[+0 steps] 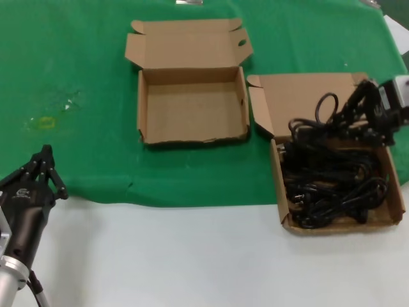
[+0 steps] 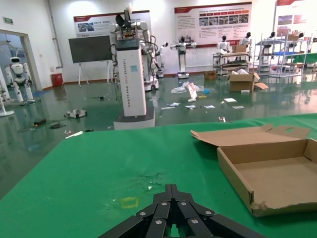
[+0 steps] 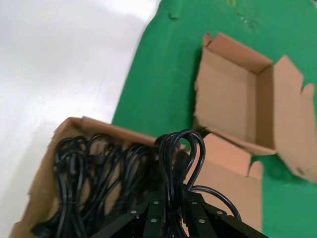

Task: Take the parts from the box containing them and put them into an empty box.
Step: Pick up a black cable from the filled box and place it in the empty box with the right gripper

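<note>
I see my left gripper [image 1: 43, 167] idle at lower left, fingers together. At right, my right gripper [image 3: 171, 210] has its fingers clamped on a looped cord [image 3: 181, 158] above the full box [image 1: 396, 192]. The empty box [image 1: 192, 135] sits top centre.

Even, bright overhead light is cast over the table [image 1: 192, 256], with only faint shadows seen. Glare is reflected off the glossy hall floor [image 2: 74, 124]. The right hand [image 1: 377, 105] is rendered slightly blurred.
</note>
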`<act>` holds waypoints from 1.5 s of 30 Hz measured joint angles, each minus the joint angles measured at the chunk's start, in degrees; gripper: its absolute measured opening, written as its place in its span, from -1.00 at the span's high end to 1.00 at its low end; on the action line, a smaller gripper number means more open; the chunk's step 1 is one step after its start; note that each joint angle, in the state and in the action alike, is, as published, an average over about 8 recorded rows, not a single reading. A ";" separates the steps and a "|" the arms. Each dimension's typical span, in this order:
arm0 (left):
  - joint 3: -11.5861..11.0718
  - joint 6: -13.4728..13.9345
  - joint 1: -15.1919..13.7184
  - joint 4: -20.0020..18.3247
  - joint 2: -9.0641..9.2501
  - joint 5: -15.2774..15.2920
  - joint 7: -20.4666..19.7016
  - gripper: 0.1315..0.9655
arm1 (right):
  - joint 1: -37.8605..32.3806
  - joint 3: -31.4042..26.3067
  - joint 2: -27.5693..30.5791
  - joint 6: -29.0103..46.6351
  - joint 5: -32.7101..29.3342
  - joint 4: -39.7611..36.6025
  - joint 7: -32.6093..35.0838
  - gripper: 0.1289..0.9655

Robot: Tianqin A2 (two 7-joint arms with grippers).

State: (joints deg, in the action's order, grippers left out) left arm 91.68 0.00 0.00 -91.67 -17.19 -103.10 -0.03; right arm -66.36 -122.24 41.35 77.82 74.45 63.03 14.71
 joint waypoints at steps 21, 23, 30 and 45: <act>0.00 0.00 0.00 0.00 0.00 -0.01 0.01 0.97 | -8.95 -2.46 -14.23 -5.79 -1.50 -10.85 1.86 0.85; 0.00 0.00 0.00 0.00 0.00 -0.01 0.01 0.97 | -9.71 -2.61 -16.38 -7.24 -1.38 -14.11 3.35 0.85; 0.00 0.00 0.00 0.00 0.00 -0.01 0.01 0.97 | -13.65 -2.39 -24.66 -12.39 -0.30 -30.09 11.29 0.85; 0.00 0.00 0.00 0.00 0.00 -0.01 0.01 0.97 | -21.07 1.13 -38.40 -21.70 2.72 -58.18 25.65 0.85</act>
State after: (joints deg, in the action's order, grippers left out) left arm 91.68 0.00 0.00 -91.67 -17.19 -103.11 -0.02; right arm -87.42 -121.10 2.95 56.11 77.17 4.85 40.37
